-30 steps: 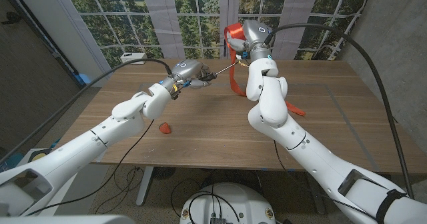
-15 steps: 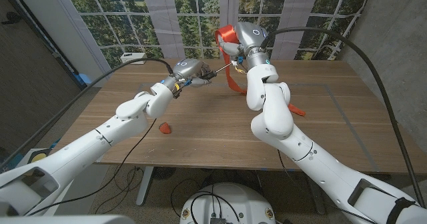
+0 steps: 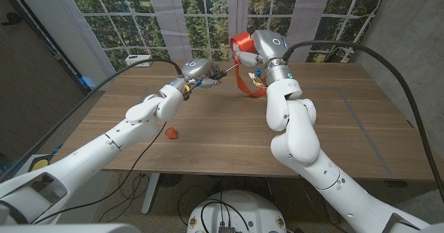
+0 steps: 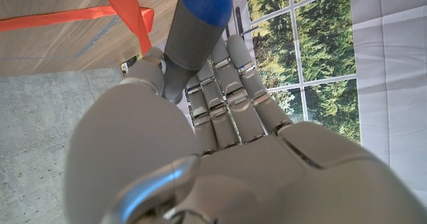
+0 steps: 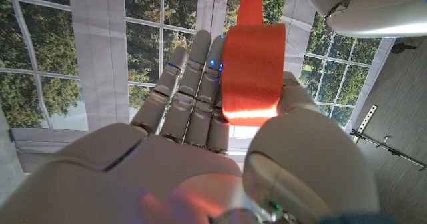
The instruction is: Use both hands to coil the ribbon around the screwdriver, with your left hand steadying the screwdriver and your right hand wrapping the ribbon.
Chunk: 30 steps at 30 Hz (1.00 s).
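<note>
Now right hand (image 3: 258, 47) with ribbon (image 3: 243, 61) seemingly farther right.

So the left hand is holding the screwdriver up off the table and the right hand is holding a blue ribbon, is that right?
Not quite: the ribbon is orange-red, not blue, as the right wrist view shows, where the right hand holds it. The rest stands: the left hand holds the screwdriver up off the table.
</note>
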Motion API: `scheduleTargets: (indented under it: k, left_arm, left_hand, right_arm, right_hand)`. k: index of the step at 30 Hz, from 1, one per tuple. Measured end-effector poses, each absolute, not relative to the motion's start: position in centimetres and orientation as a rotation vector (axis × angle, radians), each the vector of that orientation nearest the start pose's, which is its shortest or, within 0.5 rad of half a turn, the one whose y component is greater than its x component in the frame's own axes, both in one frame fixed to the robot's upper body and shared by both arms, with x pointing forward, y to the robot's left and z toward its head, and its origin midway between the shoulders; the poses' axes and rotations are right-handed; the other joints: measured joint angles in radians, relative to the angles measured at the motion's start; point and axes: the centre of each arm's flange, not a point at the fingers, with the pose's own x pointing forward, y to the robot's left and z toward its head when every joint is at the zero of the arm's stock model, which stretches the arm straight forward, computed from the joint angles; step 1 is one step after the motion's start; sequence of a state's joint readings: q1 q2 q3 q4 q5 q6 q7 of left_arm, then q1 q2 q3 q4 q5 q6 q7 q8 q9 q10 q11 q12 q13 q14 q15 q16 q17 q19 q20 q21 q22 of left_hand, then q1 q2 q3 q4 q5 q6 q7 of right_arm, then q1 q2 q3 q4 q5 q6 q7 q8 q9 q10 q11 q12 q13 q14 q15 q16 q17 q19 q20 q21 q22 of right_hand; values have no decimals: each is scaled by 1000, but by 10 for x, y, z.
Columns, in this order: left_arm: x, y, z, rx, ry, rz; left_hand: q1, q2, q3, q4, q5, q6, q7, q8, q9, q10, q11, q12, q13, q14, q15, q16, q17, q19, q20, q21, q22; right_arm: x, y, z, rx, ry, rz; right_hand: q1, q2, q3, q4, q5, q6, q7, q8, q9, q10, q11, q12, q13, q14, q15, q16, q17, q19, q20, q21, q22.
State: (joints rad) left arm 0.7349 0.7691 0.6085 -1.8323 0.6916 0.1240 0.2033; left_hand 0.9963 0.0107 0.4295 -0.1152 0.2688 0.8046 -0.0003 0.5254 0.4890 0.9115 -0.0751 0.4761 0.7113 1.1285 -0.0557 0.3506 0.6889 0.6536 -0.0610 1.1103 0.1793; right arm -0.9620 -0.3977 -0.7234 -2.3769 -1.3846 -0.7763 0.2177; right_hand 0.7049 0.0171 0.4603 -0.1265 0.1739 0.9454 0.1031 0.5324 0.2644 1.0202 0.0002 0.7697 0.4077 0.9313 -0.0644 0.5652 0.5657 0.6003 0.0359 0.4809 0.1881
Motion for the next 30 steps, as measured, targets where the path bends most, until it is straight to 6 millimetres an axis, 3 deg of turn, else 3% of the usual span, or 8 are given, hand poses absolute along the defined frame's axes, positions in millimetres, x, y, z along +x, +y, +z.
scheduleTargets:
  k: [7,18,21,22,30]
  left_arm:
    - [561,176,79,1421,-987,219]
    - [563,162,83,1350,-999,258]
    - [566,161,83,1321,-987,245]
    - [566,160,85,1311,-994,251]
    - [571,153,91,1304,-991,229]
  left_hand:
    - [0,0,0,0,-4,0,0,0,0,0,0,-1,3,0,0,-1,4,0,0,8,0]
    - [0,0,0,0,-4,0,0,0,5,5,-5,-4,3,6,-1,1,9,0,0,8,0]
    - [0,0,0,0,-4,0,0,0,4,5,-5,-4,2,7,0,1,9,0,0,8,0]
    - [0,0,0,0,-6,0,0,0,3,5,-5,-4,1,7,0,1,9,0,0,12,0]
    - [0,0,0,0,-6,4,4,-1,0,5,-5,-4,1,7,0,1,14,0,0,16,0]
  right_arm:
    - [391,-104,74,-1238,-762,-479]
    - [386,-112,59,-1249,-727,-475]
    - [386,-112,59,-1253,-725,-470]
    - [387,-120,47,-1238,-678,-464]
    - [399,-128,32,-1216,-601,-435]
  right_hand:
    - [0,0,0,0,0,0,0,-2,0,0,0,0,0,0,0,-7,2,0,0,0,0]
    - [1,-1,1,1,-1,0,0,1,0,0,0,0,1,0,0,-11,2,0,0,0,0]
    - [1,-1,1,1,-1,0,0,1,0,0,0,0,1,6,-2,-11,2,0,0,0,0]
    - [1,-1,1,1,-1,0,0,1,0,0,0,0,0,7,0,-11,5,0,0,0,0]
    - [6,-6,2,1,-2,0,0,1,0,0,0,3,-2,9,-2,-15,7,0,0,4,0]
